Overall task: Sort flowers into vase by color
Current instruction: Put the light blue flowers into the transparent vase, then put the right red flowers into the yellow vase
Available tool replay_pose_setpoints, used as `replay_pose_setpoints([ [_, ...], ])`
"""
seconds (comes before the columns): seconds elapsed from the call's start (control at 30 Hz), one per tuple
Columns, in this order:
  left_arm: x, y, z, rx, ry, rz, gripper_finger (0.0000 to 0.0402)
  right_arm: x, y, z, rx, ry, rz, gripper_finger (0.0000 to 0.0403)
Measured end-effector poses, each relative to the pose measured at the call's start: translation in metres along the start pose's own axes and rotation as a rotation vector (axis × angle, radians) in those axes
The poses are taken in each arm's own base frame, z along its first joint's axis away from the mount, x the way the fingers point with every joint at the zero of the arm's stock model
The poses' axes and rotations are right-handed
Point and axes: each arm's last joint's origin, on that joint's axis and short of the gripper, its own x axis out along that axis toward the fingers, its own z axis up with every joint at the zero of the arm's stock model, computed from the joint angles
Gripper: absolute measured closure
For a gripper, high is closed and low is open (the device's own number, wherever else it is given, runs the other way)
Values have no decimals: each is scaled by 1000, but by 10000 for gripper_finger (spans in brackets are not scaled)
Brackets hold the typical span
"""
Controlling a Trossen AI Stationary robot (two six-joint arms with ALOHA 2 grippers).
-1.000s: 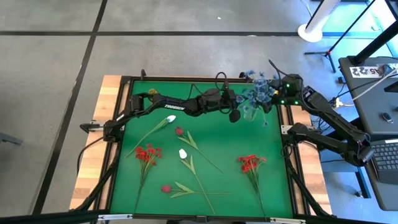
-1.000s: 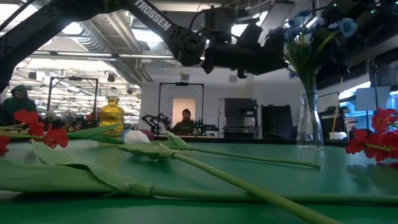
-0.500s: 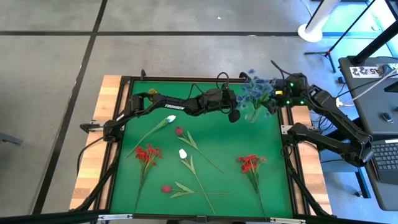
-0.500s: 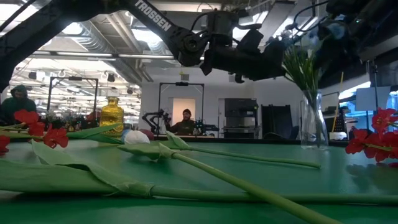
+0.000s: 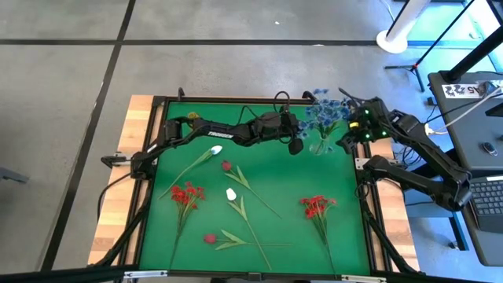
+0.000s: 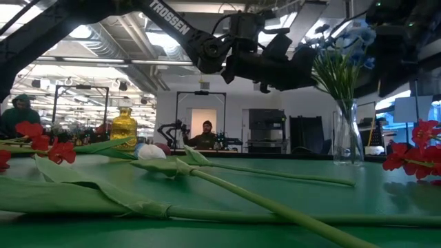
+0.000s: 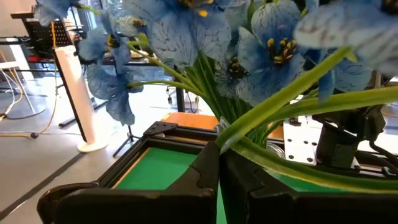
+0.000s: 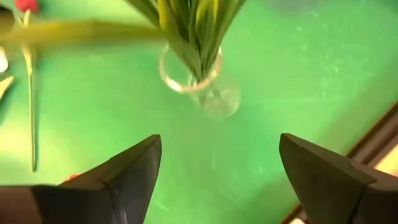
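High view: we read "TROSSEN" on the left arm (image 5: pixel 216 134); its left gripper (image 5: pixel 297 145) is closed on a green stem, beside the glass vase (image 5: pixel 318 145) of blue flowers (image 5: pixel 324 115). Right gripper (image 5: pixel 346 140), fingers apart, has shifted rightward, off the vase.

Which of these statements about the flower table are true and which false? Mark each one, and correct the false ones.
1. The blue flowers stand in the glass vase. True.
2. The right gripper is shut on a red flower. False: it is open and holds nothing, above the vase.
3. Two red flower clusters lie on the green mat. True.
4. The left gripper is open. False: it is shut.
5. A white tulip bud stands in the vase. False: it lies on the mat.
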Motion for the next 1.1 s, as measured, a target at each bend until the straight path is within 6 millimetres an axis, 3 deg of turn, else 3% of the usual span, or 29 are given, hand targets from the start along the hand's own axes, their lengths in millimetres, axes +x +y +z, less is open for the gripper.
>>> replay_pose_setpoints([
  [0.23,-2,-4,-12,152,138,-6,366,-8,1,-9,-6,-28,2,79],
  [0.53,-11,-21,-21,309,311,27,263,-14,2,-14,1,-71,-20,79],
  [0.77,-45,-21,9,383,563,79,205,-14,2,-14,3,-65,-8,79],
  [0.93,-67,-12,29,221,670,-30,206,-14,2,-14,3,-64,0,79],
  [1.1,-83,-17,40,128,723,-178,215,-16,3,-16,8,-76,30,79],
])
